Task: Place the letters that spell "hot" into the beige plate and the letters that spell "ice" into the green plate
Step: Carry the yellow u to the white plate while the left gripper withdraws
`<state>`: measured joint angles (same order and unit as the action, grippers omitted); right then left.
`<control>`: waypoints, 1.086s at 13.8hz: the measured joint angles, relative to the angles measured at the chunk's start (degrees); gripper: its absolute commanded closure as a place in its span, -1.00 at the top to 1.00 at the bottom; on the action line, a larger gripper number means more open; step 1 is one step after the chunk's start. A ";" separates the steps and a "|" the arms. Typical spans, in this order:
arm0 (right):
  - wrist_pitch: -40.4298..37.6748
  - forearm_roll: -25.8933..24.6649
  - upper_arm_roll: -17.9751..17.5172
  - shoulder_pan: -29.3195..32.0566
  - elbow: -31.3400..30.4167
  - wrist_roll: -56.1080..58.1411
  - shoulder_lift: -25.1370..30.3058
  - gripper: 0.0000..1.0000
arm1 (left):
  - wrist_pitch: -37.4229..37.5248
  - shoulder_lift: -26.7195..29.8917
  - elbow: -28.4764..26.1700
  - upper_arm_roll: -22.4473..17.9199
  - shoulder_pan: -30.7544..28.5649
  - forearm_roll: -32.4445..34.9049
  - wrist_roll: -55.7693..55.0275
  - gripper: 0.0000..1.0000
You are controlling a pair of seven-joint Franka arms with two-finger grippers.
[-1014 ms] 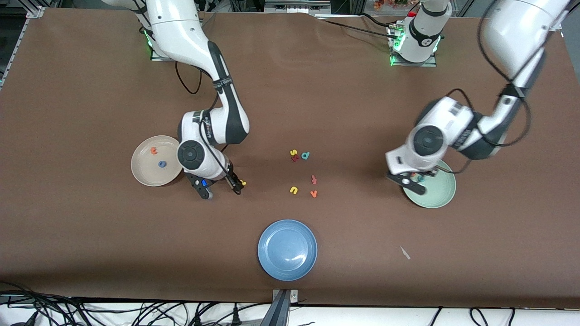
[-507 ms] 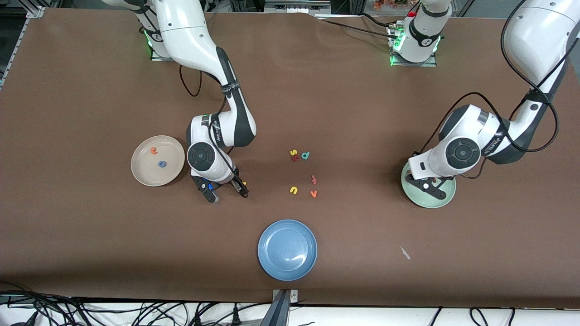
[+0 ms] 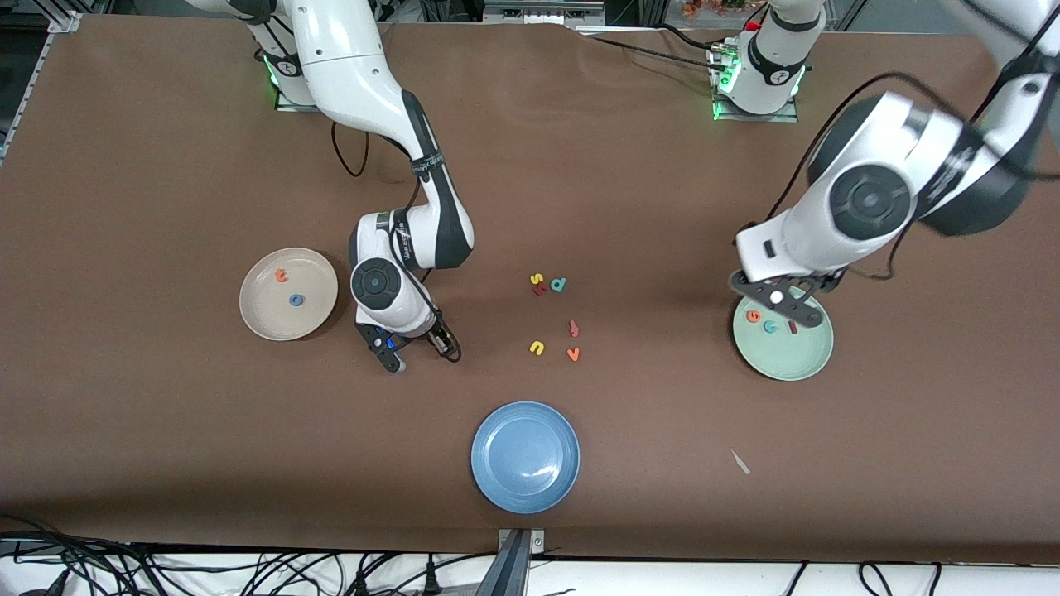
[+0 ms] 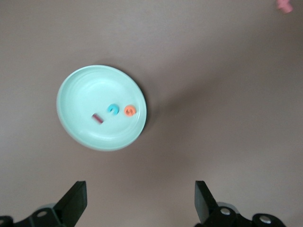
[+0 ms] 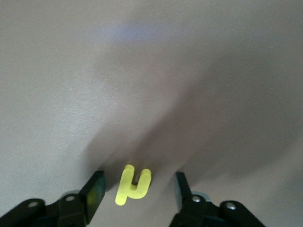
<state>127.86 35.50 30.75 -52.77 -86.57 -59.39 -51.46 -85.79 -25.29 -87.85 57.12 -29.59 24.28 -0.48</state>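
Observation:
The green plate (image 3: 787, 356) (image 4: 85, 90) holds the orange e (image 3: 754, 315) (image 4: 130, 110), teal c (image 3: 770, 326) (image 4: 112, 109) and maroon i (image 3: 792, 327) (image 4: 97, 118). My left gripper (image 3: 778, 300) (image 4: 139, 191) hangs open and empty above that plate. The beige plate (image 3: 263, 319) holds the orange t (image 3: 281, 276) and blue o (image 3: 296, 300). Beside it, toward the table's middle, my right gripper (image 3: 421, 354) (image 5: 137, 189) is down at the table. Its fingers stand on either side of the yellow h (image 5: 134, 184) with a gap on each side.
A blue plate (image 3: 525, 456) sits nearest the front camera. Loose letters lie mid-table: yellow s (image 3: 537, 279), a dark red letter (image 3: 540, 290), teal d (image 3: 559, 285), a red-orange letter (image 3: 573, 329), yellow u (image 3: 537, 348), orange v (image 3: 573, 354). A white scrap (image 3: 739, 462) lies near the front.
The left gripper opened, left the maroon i in the green plate and rose above it. The right gripper settled around the yellow h and its fingers have drawn closer together.

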 measured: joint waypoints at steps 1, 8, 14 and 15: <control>0.00 0.00 -0.19 -0.06 0.13 0.00 0.00 0.03 | 3.81 0.55 4.04 0.63 -0.02 -0.21 0.00 1.00; -0.02 0.02 -0.29 -0.33 0.63 -0.07 0.10 -0.99 | 17.29 3.36 16.90 -2.74 1.62 -1.96 0.38 1.00; -1.16 -0.19 0.30 -0.35 0.82 0.21 0.12 -1.00 | 7.14 16.11 9.15 -36.66 19.47 -22.91 0.53 1.00; -3.02 -1.11 1.23 -0.35 1.24 1.68 0.13 -1.00 | 3.18 19.01 4.11 -40.56 22.13 -23.55 0.59 1.00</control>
<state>124.85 34.39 31.98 -53.12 -85.33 -57.71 -51.34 -82.61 -6.27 -83.75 16.56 -7.45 0.73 0.10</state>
